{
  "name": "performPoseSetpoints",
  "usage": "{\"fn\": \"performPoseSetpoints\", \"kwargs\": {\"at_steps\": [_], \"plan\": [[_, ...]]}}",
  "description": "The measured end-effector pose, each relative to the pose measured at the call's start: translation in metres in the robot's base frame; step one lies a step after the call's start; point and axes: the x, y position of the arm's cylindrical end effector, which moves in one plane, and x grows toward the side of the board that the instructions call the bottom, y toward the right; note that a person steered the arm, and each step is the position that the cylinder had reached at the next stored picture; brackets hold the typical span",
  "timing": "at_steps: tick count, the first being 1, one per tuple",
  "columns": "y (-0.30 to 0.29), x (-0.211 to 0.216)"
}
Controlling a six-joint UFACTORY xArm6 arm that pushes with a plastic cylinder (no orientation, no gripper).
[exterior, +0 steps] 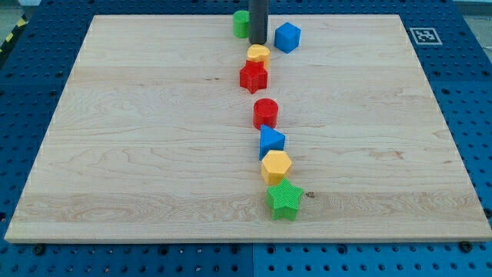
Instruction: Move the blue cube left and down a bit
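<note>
Near the top edge of the wooden board [138,115], a little left of its middle, stands a green block [241,23]. It looks like a cylinder, but my rod hides its right part, so the shape is not sure. Just beside it, my tip [257,42] comes down from the view's top; the upper rod is cut off by the frame. The tip has nothing to open or close, and it hangs just behind a yellow block [258,53]. If it touches this block, I cannot tell. The yellow block's form is hard to read, because it lies against the red star [253,76] below it.

Lower, in a loose column toward the bottom edge, come a red cylinder [265,112], a blue triangular block [270,141], a yellow hexagon [276,166] and a green star [284,199].

The blue cube [287,36] is right of my tip, close to the top edge, apart from the rod. A printed marker [423,35] sits at the top right corner.
</note>
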Motion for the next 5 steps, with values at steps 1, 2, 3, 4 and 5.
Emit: {"fn": "performPoseSetpoints", "kwargs": {"at_steps": [1,2,3,4,5], "plan": [[0.049,-0.006],[0.078,-0.002],[0.078,0.021],[0.085,0.054],[0.124,0.083]]}}
